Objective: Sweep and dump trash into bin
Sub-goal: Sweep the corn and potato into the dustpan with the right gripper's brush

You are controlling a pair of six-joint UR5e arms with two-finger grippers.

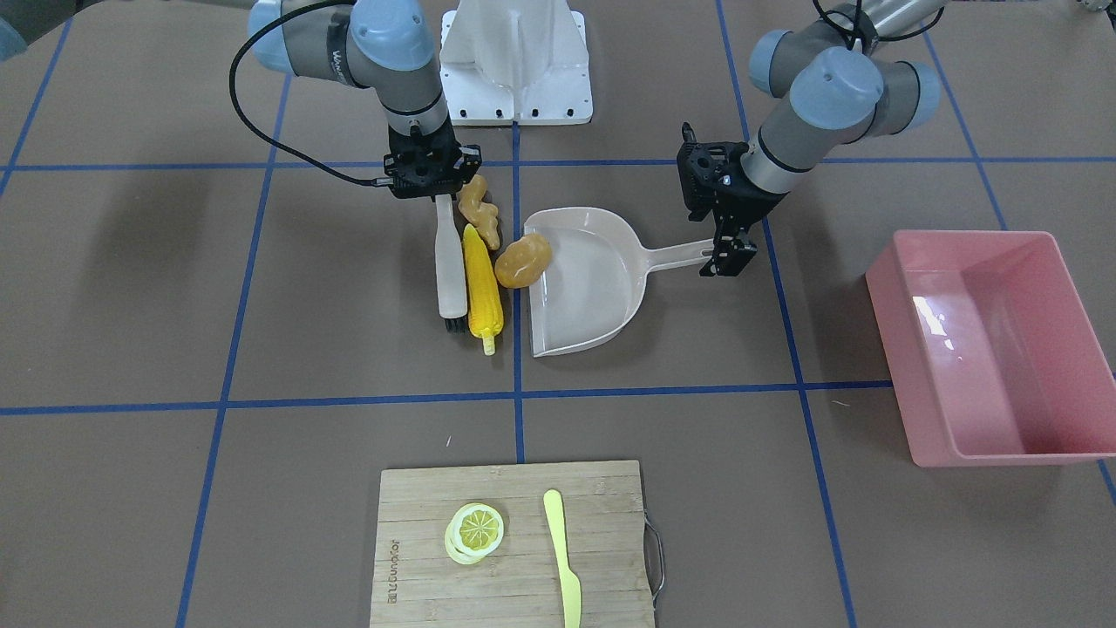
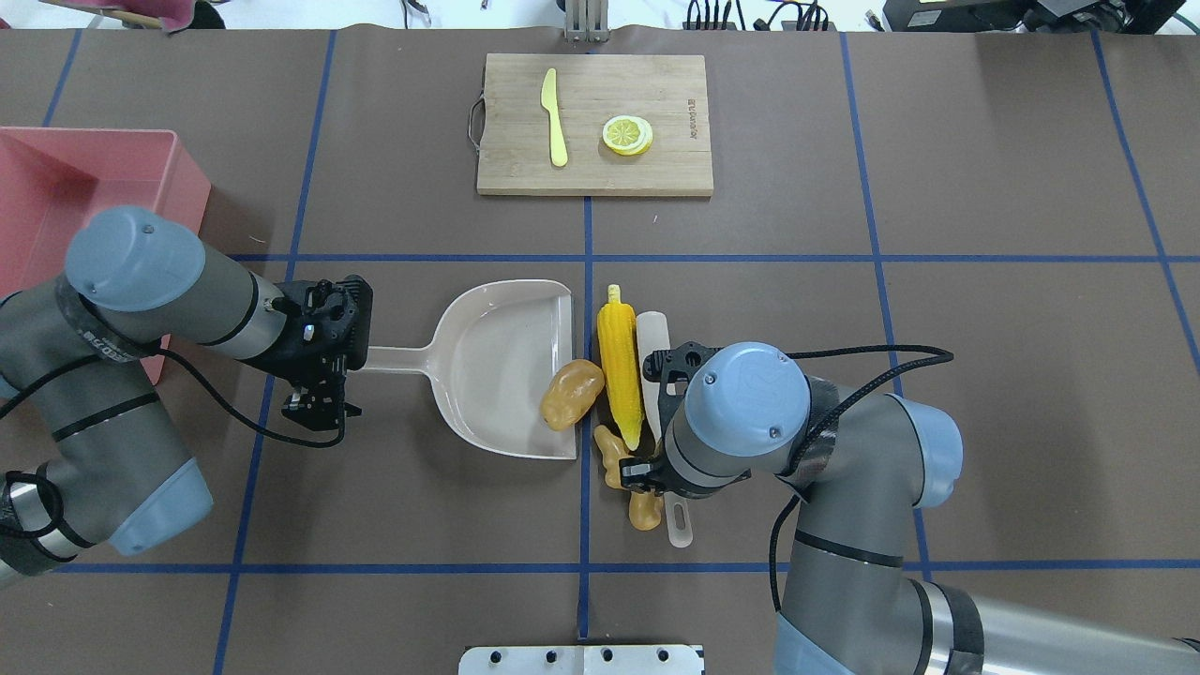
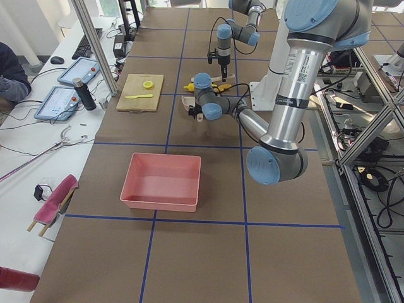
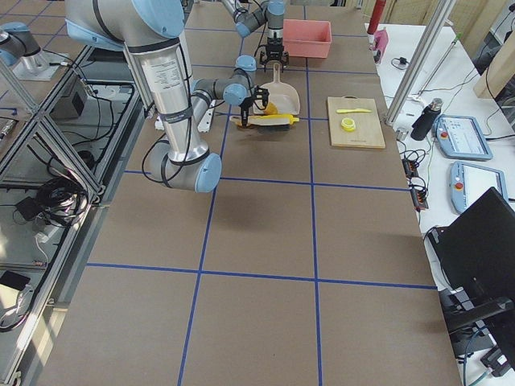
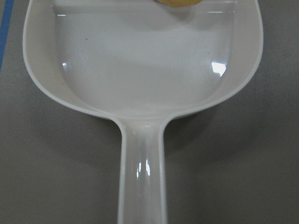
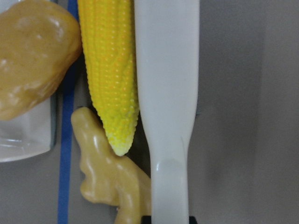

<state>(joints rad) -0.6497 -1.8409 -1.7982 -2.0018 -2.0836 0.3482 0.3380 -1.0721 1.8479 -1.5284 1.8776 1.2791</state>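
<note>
The yellow corn cob (image 1: pixel 482 288) lies between the white brush (image 1: pixel 451 270) and the beige dustpan (image 1: pixel 593 279). The brown potato (image 1: pixel 523 260) rests on the dustpan's open lip. The tan ginger root (image 1: pixel 481 212) lies at the corn's near end, by the brush handle. My right gripper (image 1: pixel 436 194) is shut on the brush handle, with the brush lying against the corn (image 6: pixel 110 65). My left gripper (image 1: pixel 726 255) is open above the dustpan handle (image 5: pixel 142 182). The pink bin (image 1: pixel 994 340) stands empty on my left, apart from the dustpan.
A wooden cutting board (image 1: pixel 418 506) lies at the table's far side and carries a lemon slice (image 1: pixel 475 529) and a pale yellow knife (image 1: pixel 562 558). Blue tape lines cross the brown table. The robot's white base (image 1: pixel 516 61) is behind the brush.
</note>
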